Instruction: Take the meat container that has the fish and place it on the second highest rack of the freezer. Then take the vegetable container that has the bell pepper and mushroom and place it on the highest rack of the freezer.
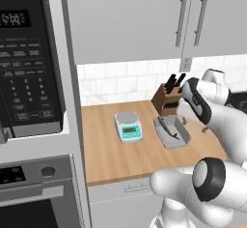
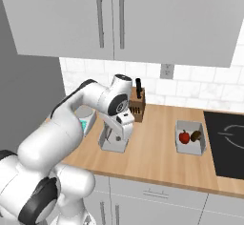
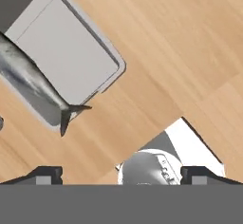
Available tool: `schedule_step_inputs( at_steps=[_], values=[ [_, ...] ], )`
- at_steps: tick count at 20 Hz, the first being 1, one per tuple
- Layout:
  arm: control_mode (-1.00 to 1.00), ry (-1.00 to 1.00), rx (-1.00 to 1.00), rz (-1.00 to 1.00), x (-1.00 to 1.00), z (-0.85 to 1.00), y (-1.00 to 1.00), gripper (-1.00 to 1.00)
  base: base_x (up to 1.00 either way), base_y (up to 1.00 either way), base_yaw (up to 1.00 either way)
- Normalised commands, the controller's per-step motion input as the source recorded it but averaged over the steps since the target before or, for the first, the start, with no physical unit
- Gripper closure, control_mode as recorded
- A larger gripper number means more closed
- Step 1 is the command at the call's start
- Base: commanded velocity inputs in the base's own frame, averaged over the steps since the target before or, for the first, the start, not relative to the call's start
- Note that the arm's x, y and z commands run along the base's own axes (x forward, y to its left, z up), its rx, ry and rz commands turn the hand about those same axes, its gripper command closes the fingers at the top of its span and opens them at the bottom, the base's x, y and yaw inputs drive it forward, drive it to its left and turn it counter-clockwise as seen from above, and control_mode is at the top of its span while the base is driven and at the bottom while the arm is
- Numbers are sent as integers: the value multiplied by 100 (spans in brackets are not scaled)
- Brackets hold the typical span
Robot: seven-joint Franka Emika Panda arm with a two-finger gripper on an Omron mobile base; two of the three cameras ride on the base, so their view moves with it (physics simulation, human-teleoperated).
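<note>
Fish (image 3: 28,83) lies in its grey meat container (image 1: 172,133) on the wooden counter (image 1: 106,159), with its tail poking over the rim. The gripper (image 3: 121,173) hangs above the counter beside that tray, and its two dark fingertips (image 3: 45,174) stand wide apart with nothing between them. A kitchen scale (image 1: 128,126) sits just to the left, and a knife block (image 1: 166,99) stands behind. Farther right, the red bell pepper (image 2: 184,136) and the mushroom (image 2: 196,136) rest in the vegetable container (image 2: 190,148) near the stovetop (image 2: 228,143).
</note>
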Motion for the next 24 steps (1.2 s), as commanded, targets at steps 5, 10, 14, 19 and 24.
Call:
schedule_step_inputs(
  at_steps=[5,10,14,19,24],
  values=[
    [-100,0,0,-31,4,-68,0,-100,0,0,0],
    [-100,0,0,-30,34,-51,0,-100,0,0,0],
    [-100,0,0,-25,53,-39,0,-100,0,0,0],
    [-100,0,0,-22,54,-31,0,-100,0,0,0],
    [-100,0,0,-18,19,-21,0,-100,0,0,0]
  ],
)
